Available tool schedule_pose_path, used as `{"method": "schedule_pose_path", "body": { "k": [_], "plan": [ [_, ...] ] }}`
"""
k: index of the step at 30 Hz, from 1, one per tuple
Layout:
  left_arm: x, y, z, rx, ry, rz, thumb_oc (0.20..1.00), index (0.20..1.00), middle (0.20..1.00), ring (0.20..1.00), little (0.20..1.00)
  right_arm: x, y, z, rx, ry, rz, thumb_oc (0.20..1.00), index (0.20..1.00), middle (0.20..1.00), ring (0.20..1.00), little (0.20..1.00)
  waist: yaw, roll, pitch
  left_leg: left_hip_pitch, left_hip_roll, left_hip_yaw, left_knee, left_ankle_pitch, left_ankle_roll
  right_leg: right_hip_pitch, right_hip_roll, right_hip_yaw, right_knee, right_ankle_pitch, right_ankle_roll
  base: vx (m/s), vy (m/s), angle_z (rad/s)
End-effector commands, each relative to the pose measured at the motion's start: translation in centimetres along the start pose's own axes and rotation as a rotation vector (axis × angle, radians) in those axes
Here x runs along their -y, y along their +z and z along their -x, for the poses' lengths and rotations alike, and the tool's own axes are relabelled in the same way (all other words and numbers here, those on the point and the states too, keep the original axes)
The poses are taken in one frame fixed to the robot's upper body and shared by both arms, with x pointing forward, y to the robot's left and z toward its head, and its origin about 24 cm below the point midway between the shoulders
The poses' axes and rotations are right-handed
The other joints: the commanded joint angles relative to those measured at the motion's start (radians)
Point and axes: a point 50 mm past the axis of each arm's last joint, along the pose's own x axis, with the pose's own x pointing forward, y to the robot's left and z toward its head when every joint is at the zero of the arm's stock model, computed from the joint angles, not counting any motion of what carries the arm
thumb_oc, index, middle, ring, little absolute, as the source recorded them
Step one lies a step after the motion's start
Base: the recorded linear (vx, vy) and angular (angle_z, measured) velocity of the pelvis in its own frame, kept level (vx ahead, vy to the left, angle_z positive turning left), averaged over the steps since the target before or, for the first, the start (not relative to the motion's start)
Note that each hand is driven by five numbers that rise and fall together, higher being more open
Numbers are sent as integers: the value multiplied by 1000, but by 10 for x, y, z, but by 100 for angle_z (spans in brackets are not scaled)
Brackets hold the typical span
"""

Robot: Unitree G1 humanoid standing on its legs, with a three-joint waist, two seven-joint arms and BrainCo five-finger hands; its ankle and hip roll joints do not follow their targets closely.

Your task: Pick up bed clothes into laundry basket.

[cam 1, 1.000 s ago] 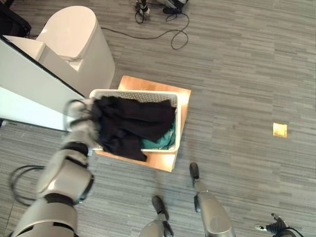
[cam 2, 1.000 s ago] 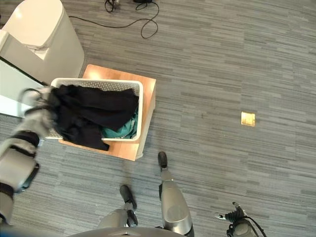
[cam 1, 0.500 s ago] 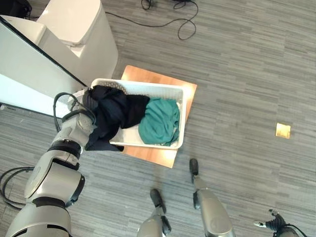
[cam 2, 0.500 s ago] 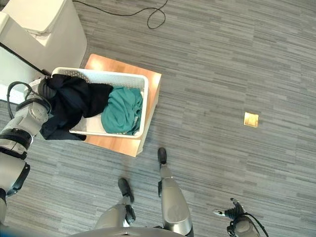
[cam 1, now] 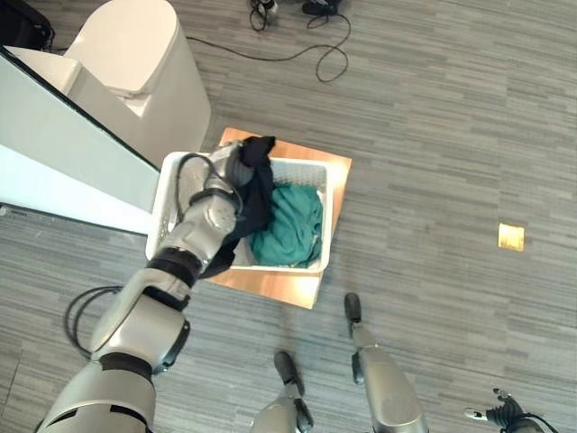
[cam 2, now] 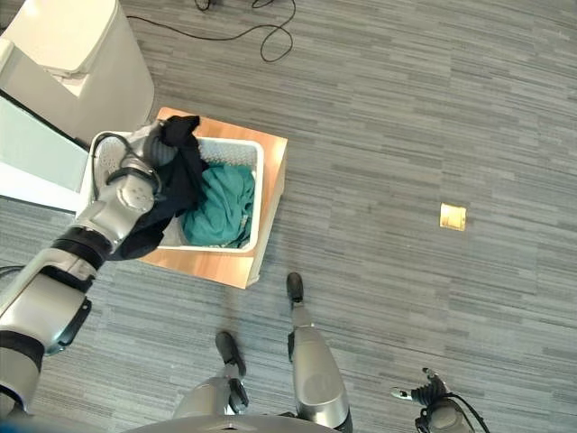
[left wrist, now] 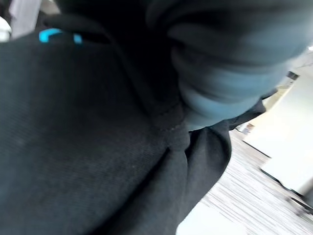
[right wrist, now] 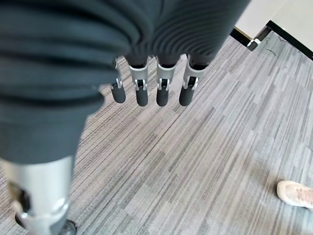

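Place: indoor test room or lab
Signs: grey plank floor, white laundry basket on low wooden platform, white partition edge

both eye views look steeply down on the laundry basket.

Reaching forward with the left arm, elbow bent, wrist turned inward, left hand wrapped in dark cloth with its fingers hidden. Hanging at the side, the right hand, fingers pointing straight down, relaxed, gripping nothing.
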Motion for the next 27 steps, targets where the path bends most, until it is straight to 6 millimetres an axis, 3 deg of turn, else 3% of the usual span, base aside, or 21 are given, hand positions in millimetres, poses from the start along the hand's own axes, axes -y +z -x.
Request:
{"method": "schedule_pose_path", "body": {
  "k": [1, 3, 4, 5, 11, 13, 15, 18, 24, 27],
  "plan": [
    [-34, 27, -21, 100, 127, -5, 200, 200, 200, 200, 200, 29, -22, 1, -89, -65, 12, 1000, 1000, 1000, 1000, 1000, -22, 27, -25, -88, 78, -21, 11, 59, -49, 54, -103, 10, 13, -124, 156, -18, 31, -11],
    [-29, 26, -23, 88, 100, -73, 200, 200, 200, 200, 200, 31, -22, 0, -95, -75, 12, 1000, 1000, 1000, 1000, 1000, -34, 35, -16, -89, 78, -11, 11, 59, -49, 41, -101, 20, 13, -121, 158, -7, 31, -12],
    [-29, 26, -23, 89, 101, -74, 470, 470, 470, 470, 470, 31, -22, 0, -95, -75, 11, 1000, 1000, 1000, 1000, 1000, -32, 35, -15, -89, 78, -10, 11, 59, -49, 40, -101, 21, 13, -121, 158, -13, 23, -19],
    [-25, 18, -23, 52, 80, -126, 1000, 1000, 1000, 1000, 1000, 29, -23, 0, -105, -71, 2, 1000, 1000, 1000, 1000, 1000, -39, 39, -10, -92, 77, -5, 11, 59, -49, 34, -98, 24, 13, -120, 158, -9, 8, -23],
    [-29, -7, -21, -63, 110, -254, 1000, 1000, 1000, 1000, 1000, 24, -21, 1, -85, -57, -55, 1000, 1000, 1000, 1000, 1000, -42, 49, -12, -71, 81, 1, 11, 57, -50, 50, -94, 24, 13, -128, 156, 23, -10, -16],
    [-41, -13, -20, -77, 175, -285, 1000, 1000, 1000, 1000, 1000, 21, -18, 1, -54, -44, -68, 1000, 1000, 1000, 1000, 1000, -33, 48, -34, -45, 83, -6, 11, 52, -51, 89, -93, 9, 13, -138, 154, 78, -37, 6],
    [-31, -7, -18, -67, 202, -305, 1000, 1000, 1000, 1000, 1000, -31, 21, 2, 61, 33, 26, 1000, 1000, 1000, 1000, 1000, -1, 58, -48, -26, 82, -21, 11, 47, -49, 126, -99, -11, 13, -149, 153, 83, -38, 13],
    [-31, 5, -17, -39, 272, -167, 1000, 1000, 1000, 1000, 1000, -41, 26, 4, 78, 39, 26, 1000, 1000, 1000, 1000, 1000, 21, 55, -84, 3, 78, -39, 11, 40, -47, 174, -100, -32, 13, -162, 152, 92, -31, 43],
    [-44, -1, -3, -32, 356, 194, 1000, 1000, 1000, 1000, 1000, -35, 33, 1, 76, 30, 53, 1000, 1000, 1000, 1000, 1000, 67, 36, -158, 72, 77, -64, 11, 28, -43, 273, -99, -69, 13, -184, 146, 93, -25, 25],
    [-75, 4, 10, 55, 476, 373, 1000, 1000, 1000, 1000, 1000, -17, 57, -6, 134, -13, 71, 1000, 1000, 1000, 1000, 1000, 115, 20, -210, 99, 73, -86, 11, 26, -39, 321, -102, -98, 13, -192, 144, 94, 2, 20]
  ]
}}
